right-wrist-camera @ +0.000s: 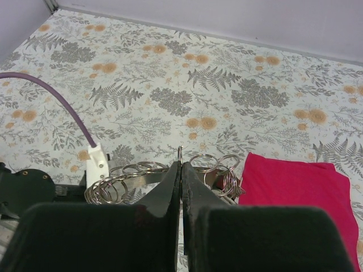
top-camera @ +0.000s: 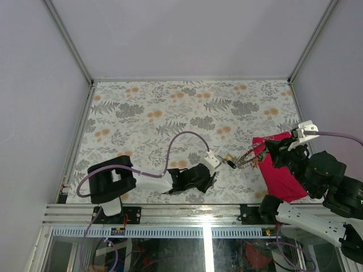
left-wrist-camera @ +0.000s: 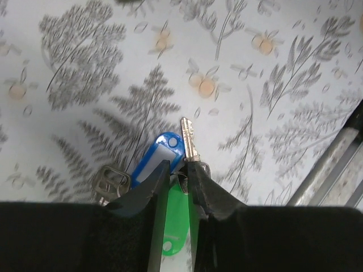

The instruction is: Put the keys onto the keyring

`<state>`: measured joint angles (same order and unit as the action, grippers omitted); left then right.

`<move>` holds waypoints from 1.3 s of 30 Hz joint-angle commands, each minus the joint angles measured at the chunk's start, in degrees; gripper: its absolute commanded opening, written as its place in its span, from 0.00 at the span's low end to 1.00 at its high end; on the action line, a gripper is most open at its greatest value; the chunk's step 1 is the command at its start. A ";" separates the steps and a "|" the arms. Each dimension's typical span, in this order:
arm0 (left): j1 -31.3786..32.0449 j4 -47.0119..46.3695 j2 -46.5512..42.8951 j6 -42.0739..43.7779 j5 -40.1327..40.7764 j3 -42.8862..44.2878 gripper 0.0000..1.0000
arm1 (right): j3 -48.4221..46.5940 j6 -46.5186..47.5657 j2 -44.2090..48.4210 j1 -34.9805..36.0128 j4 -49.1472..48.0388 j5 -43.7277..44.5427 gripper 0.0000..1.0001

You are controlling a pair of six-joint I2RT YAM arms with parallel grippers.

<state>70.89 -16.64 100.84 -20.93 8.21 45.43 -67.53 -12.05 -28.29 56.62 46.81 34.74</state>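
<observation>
A: Largest items?
B: Table (top-camera: 170,107), floral cover; red cloth (top-camera: 281,170) at its right side.
A: Grippers?
B: Right gripper (right-wrist-camera: 181,164) pressed closed, pinching keyring (right-wrist-camera: 180,151). Left gripper (left-wrist-camera: 178,165) narrow, clamping keys (left-wrist-camera: 189,139), blue and green tags, just beside the keyring.

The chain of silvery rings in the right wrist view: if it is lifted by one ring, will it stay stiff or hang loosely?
Probably fairly stiff: the chain of rings is threaded on a curved metal band that holds its arc in the air, so it should keep its shape. Likely slippery too, since the thin metal looks smooth and shiny. Probably light: the wire is thin.
</observation>
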 commanded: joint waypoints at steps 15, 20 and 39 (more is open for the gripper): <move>-7.82 4.87 -19.22 -5.42 4.59 -18.53 0.52 | 0.17 -0.53 -1.34 0.19 -6.64 -2.46 0.00; -12.39 5.70 -24.13 -4.87 3.55 -19.68 0.62 | 0.17 -1.02 -1.34 0.21 -6.55 -2.89 0.00; -10.80 6.80 -24.66 -1.31 -10.44 -16.67 0.59 | 0.77 -1.21 -1.78 0.23 -6.64 -3.60 0.00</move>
<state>60.71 -7.66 74.96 -23.22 1.72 28.36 -66.30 -12.64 -29.15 56.62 45.54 31.81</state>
